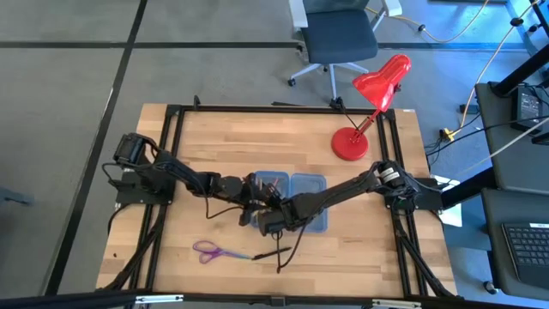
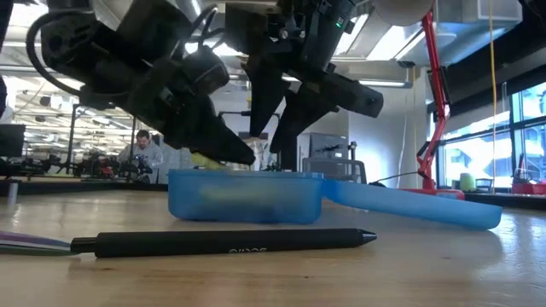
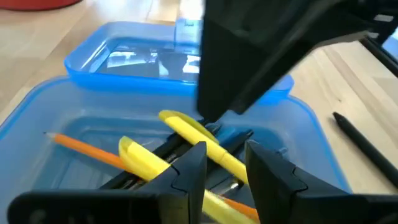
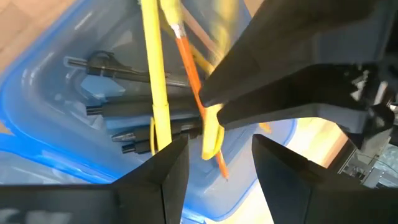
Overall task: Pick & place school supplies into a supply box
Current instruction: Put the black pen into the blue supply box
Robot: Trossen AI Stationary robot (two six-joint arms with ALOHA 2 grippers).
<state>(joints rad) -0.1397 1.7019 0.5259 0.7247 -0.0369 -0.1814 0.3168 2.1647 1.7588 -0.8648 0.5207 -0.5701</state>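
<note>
Wooden table (image 1: 214,146): both arms over blue supply box (image 1: 292,190); pen (image 2: 226,242) lettering unreadable.

A red lamp (image 1: 369,107) stands on the wood counter (image 1: 214,146) well beyond the right end effector (image 1: 273,220), near the far right corner, its shade leaning out over the far edge. A grey chair (image 1: 339,39) sits on the floor farther off past the lamp, and a keyboard (image 1: 525,249) lies on a side desk well off to that end effector's right. In the low view a person (image 2: 143,153) sits in the room far behind the left end effector (image 2: 235,153).
</note>
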